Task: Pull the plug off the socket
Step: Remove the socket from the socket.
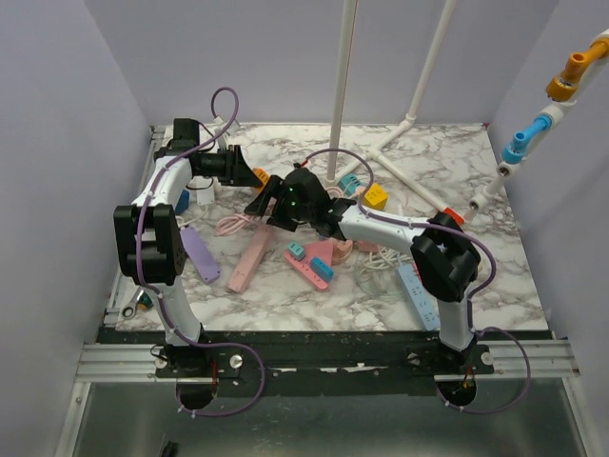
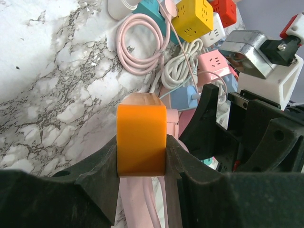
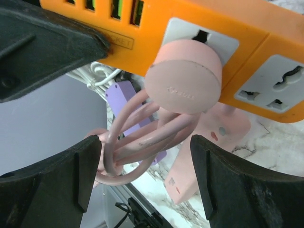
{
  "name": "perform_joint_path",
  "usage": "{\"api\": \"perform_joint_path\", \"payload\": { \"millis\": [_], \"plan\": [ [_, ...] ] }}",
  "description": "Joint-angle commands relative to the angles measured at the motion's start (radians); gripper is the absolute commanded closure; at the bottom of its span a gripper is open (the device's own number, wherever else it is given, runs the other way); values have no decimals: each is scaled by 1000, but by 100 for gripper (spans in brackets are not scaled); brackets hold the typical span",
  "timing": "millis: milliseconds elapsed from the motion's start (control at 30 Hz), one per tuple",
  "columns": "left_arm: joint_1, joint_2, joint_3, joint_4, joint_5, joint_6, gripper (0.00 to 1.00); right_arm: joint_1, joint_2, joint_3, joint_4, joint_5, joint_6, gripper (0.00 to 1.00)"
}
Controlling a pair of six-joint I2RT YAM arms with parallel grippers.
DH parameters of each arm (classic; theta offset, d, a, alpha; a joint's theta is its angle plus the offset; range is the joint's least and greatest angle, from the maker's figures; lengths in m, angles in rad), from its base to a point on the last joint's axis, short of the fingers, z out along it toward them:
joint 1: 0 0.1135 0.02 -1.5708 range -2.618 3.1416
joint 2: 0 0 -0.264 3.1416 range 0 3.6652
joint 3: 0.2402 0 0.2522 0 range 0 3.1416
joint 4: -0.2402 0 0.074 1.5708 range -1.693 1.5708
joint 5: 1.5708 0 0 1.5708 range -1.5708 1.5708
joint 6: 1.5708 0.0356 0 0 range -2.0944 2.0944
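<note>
An orange socket strip (image 3: 266, 47) is held up off the table, its end (image 2: 141, 137) clamped between the fingers of my left gripper (image 2: 141, 154). A round pink plug (image 3: 184, 78) sits in one of its outlets, and its looped pink cord (image 3: 142, 137) hangs below. My right gripper (image 3: 145, 145) is open, with one finger on each side of the cord loops just under the plug. In the top view both grippers meet over the table's left centre, the left (image 1: 245, 175) on the strip and the right (image 1: 266, 203) beneath it.
A pink power strip (image 1: 249, 262), a purple strip (image 1: 200, 252), a blue strip (image 1: 419, 290), a yellow cube socket (image 1: 375, 196) and tangled white cables (image 1: 381, 257) lie on the marble table. White pipe stands (image 1: 341, 86) rise at the back.
</note>
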Motion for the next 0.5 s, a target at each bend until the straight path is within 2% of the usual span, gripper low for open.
{"api": "perform_joint_path", "payload": {
  "millis": [0, 333, 400, 467],
  "plan": [
    [4, -73, -6, 22, 41, -18, 100, 7, -6, -13, 75, 106, 44, 17],
    [4, -74, -2, 3, 52, -14, 100, 7, 11, -21, 105, 250, 130, 18],
    [4, -75, -2, 1, 55, -13, 100, 9, 17, -29, 116, 253, 147, 23],
    [5, -73, -2, -3, 55, -15, 100, 11, 30, -18, 121, 243, 156, 33]
  ]
}}
